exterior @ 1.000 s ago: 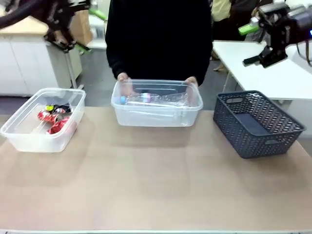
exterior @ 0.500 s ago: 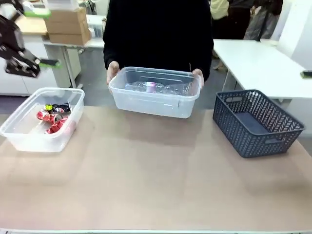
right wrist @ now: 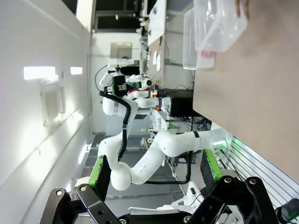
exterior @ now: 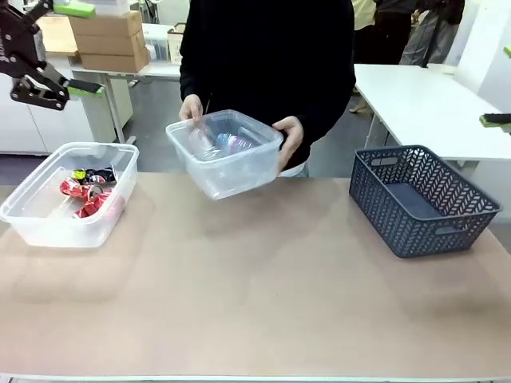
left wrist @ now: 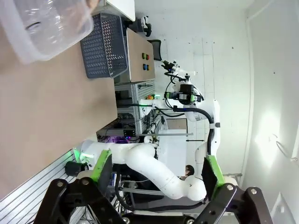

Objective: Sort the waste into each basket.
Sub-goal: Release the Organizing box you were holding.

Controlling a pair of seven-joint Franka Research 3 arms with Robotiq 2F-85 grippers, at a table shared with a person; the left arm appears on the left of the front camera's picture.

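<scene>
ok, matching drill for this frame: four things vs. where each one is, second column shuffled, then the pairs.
Things:
1. tub with crushed cans
2. tub with bottles
3. dark grey basket
4. left gripper

Places/states:
A. empty, on the table at the robot's right
B. open, raised above the table's left end
C. on the table at the robot's left
D. held off the table, tilted, in the person's hands

Pairs: 1-C, 2-D, 3-A, 4-B
</scene>
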